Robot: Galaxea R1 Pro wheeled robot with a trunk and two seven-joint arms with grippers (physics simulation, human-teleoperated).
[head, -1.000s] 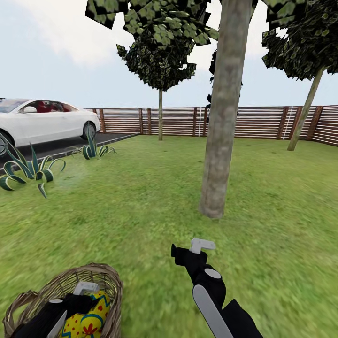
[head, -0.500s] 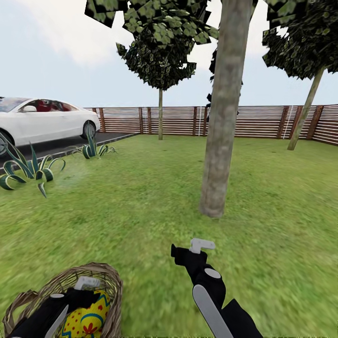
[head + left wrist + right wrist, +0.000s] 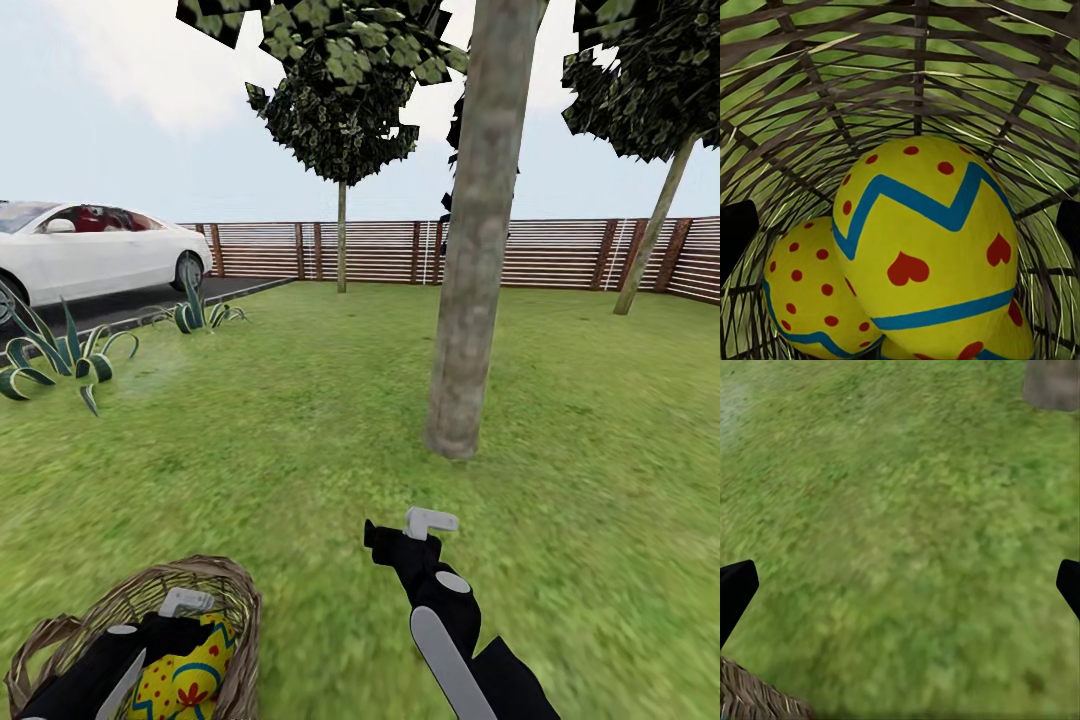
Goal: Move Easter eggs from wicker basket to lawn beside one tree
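Observation:
The wicker basket (image 3: 225, 585) sits on the lawn (image 3: 300, 450) at the near left. Yellow Easter eggs (image 3: 190, 670) with blue zigzags and red marks lie inside it. My left gripper (image 3: 178, 618) reaches down into the basket, open. In the left wrist view its fingertips (image 3: 735, 236) stand wide apart on either side of the big egg (image 3: 930, 247), with a second egg (image 3: 799, 292) beside it. My right gripper (image 3: 405, 530) hangs open over bare grass, a short way in front of the thick grey-brown tree (image 3: 465, 300).
Spiky plants (image 3: 60, 355) line the driveway with a white car (image 3: 90, 255) at the left. A brown slat fence (image 3: 560, 255) bounds the garden, with thin-trunked trees (image 3: 342, 240) in front of it. The trunk base (image 3: 1054, 382) and basket rim (image 3: 750, 697) show in the right wrist view.
The whole head view has shifted slightly, so the camera moved. My left gripper has edged a little further over the eggs. The right arm has stayed put.

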